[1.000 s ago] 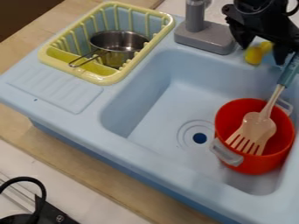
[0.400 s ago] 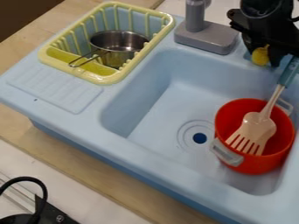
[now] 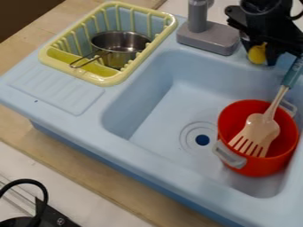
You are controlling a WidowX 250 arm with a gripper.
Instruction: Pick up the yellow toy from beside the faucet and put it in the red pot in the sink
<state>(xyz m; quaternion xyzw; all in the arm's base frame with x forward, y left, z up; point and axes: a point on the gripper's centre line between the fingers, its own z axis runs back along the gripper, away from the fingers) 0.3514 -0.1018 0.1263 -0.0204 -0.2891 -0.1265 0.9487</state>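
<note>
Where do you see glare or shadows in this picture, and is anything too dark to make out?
Camera view: small glints on the steel pot and along the rim of the yellow rack; soft shading on the left wall of the sink; the black claw is dark enough that details merge.

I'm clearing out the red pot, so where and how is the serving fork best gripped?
Take the serving fork by its teal handle, probably from above, closing across its narrow width. The handle is slim and slants up beyond the rim of the red pot, while the broad, slotted head sits down inside.
</note>
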